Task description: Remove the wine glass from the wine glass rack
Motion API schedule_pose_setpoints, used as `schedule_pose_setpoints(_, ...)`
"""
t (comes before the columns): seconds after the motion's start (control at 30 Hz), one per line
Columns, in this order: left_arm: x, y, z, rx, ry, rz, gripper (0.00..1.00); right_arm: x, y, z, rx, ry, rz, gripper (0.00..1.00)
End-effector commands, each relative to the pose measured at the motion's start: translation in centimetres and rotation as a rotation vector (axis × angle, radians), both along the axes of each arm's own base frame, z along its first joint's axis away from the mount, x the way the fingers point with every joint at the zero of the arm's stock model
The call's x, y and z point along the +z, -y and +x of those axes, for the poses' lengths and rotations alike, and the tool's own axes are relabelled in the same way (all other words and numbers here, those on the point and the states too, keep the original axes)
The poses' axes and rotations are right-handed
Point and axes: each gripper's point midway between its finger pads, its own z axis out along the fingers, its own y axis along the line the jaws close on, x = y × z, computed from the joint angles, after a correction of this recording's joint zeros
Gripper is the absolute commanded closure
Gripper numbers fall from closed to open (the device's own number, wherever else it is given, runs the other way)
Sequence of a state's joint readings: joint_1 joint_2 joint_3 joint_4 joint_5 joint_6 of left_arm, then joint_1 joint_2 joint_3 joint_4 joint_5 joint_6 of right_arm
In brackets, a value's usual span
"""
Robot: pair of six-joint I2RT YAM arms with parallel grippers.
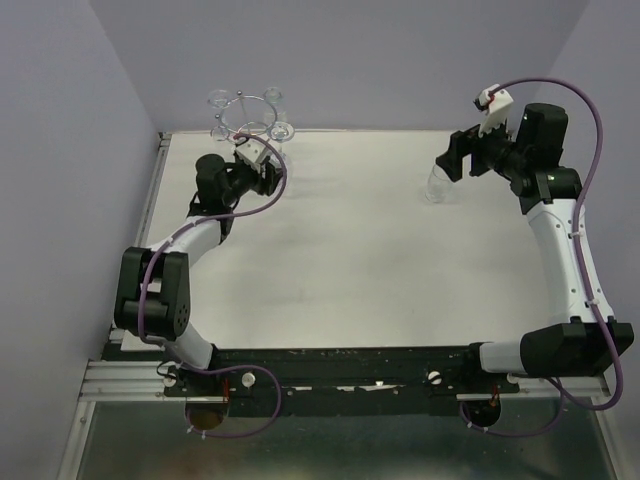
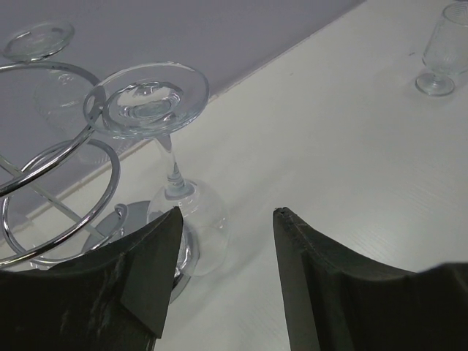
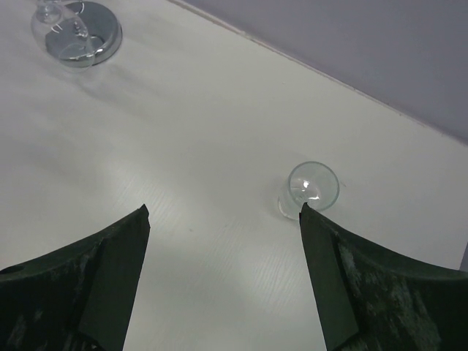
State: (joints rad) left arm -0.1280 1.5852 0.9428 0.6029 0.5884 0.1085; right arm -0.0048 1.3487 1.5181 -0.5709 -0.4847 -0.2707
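Rack: far left corner of the table, chrome loops on top so glasses can hang by the foot.
Wine glass: on the rack, upside down. Its foot sits over a loop, the stem drops through the gap, and the bowl hangs low beside the rack's base. Not off yet!
Second hanging glass: further round the ring, out of the way.
Left gripper: low, right by the bowl, jaws partly apart and gripping nothing. The bowl sits just off one finger, not between them. I'd say it's lining up to grab and slide the glass outward.
Standing glass: upright on the right, well apart from the rack.
Right gripper: above that glass, jaws wide and empty, probably parked clear of the left arm.
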Motion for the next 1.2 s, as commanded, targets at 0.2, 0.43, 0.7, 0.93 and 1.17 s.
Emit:
schedule_pose_setpoints(0.2, 2.0, -0.6, 4.2, 0.126, 0.165, 0.009, 0.34, -0.6, 1.7, -0.1, -0.075, -0.043, -0.079, 0.10)
schedule_pose_setpoints(0.43, 1.4, -0.4, 5.9, 0.136, 0.155, -0.010, 0.39, 0.2, 1.8, 0.6, -0.077, -0.037, -0.090, 0.10)
schedule_pose_setpoints(0.7, 0.5, -0.3, 7.2, 0.141, 0.151, 0.004, 0.42, 0.0, 1.9, 1.2, -0.082, -0.049, -0.094, 0.10)
schedule_pose_setpoints(0.93, -0.8, -0.4, 7.8, 0.147, 0.139, 0.027, 0.43, -0.3, 1.9, 1.4, -0.081, -0.058, -0.094, 0.10)
schedule_pose_setpoints(1.17, -1.6, -0.4, 8.5, 0.152, 0.129, 0.035, 0.43, -0.8, 2.0, 1.5, -0.084, -0.069, -0.096, 0.10)
